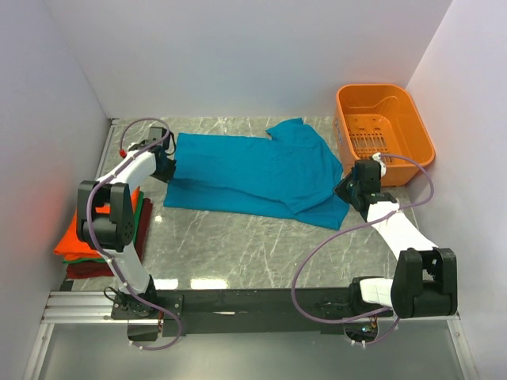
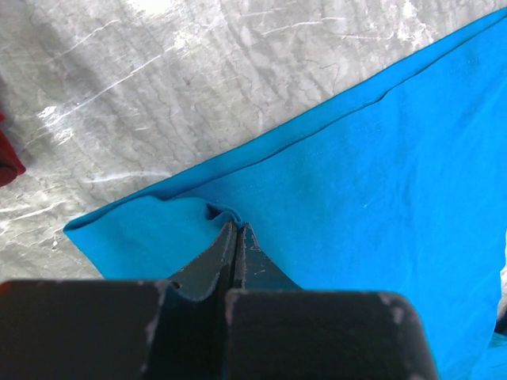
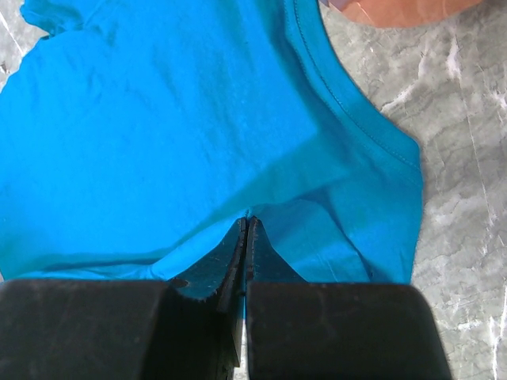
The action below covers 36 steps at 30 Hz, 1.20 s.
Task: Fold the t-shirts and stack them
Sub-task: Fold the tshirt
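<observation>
A teal-blue t-shirt (image 1: 253, 170) lies partly folded across the middle of the table, one sleeve pointing to the back. My left gripper (image 1: 166, 168) is shut on its left edge; in the left wrist view the cloth (image 2: 356, 198) puckers at the pinched tips (image 2: 236, 226). My right gripper (image 1: 348, 188) is shut on the right end of the shirt. In the right wrist view the fabric (image 3: 198, 119) lifts into a ridge at the tips (image 3: 247, 222), near the sleeve hem. Folded orange, green and dark red t-shirts (image 1: 83, 237) are stacked at the left edge.
An orange plastic basket (image 1: 384, 127) stands at the back right, close behind the right gripper; its rim (image 3: 396, 9) shows in the right wrist view. A dark red corner of the stack (image 2: 8, 162) shows in the left wrist view. White walls enclose the marble table (image 1: 238, 245).
</observation>
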Motion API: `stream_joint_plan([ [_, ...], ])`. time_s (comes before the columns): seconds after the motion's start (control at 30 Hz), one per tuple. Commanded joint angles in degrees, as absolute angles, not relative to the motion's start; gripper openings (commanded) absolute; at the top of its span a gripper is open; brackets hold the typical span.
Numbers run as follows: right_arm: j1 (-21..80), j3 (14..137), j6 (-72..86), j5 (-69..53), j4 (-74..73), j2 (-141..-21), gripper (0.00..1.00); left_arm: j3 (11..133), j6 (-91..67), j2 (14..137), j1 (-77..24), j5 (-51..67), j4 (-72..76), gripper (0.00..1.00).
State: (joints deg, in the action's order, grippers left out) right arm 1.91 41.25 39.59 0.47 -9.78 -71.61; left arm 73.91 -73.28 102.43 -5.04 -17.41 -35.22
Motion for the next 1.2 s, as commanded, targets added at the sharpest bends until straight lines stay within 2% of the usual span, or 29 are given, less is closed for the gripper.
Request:
stream_joint_plan([
  [0.0,1.14,40.96,40.08,0.79,-7.47,-71.72,0.0,76.64,-73.3,103.53,-4.66,-17.84,-35.24,0.01],
  [0.57,0.97,41.92,40.17,0.26,-5.98,-75.32,0.0,78.75,-70.49,108.19,-3.6,-15.65,-32.79,0.01],
  [0.63,0.97,42.62,39.9,0.18,-6.15,-76.2,0.02,78.05,-69.96,107.75,-3.52,-14.68,-30.86,0.09],
  [0.67,0.97,42.89,39.82,0.18,-6.24,-76.46,0.07,77.09,-69.87,107.41,-3.43,-14.59,-30.24,0.18],
  [0.7,0.88,42.98,39.73,0.18,-6.24,-76.55,0.24,76.56,-69.7,106.45,-3.25,-14.42,-29.71,0.3],
  [0.77,0.97,43.5,39.29,0.18,-6.5,-76.64,0.4,75.33,-69.52,105.04,-3.08,-14.33,-28.31,0.44],
  [0.8,0.97,43.68,39.03,-0.35,-6.68,-76.55,0.5,75.06,-69.26,103.38,-2.99,-14.5,-27.95,0.6],
  [0.9,1.84,44.3,38.5,-1.49,-7.64,-75.85,0.56,74.53,-68.73,100.39,-3.08,-15.2,-28.91,0.78],
  [0.97,4.03,44.03,38.41,-0.62,-8.44,-74.89,0.56,72.87,-68.55,98.71,-3.08,-14.51,-29.18,0.79],
  [1.0,4.91,43.95,38.32,-0.27,-8.87,-74.71,0.56,71.82,-67.68,96.7,-3.08,-13.89,-28.48,0.93],
  [1.03,5.7,43.68,38.41,-0.09,-9.22,-74.45,0.56,70.59,-67.5,95.72,-3.08,-13.36,-27.78,0.97],
  [1.17,8.52,40.53,39.28,-0.09,-9.41,-72.16,0.55,62.43,-67.24,90.71,-4.48,-10.81,-25.4,0.98],
])
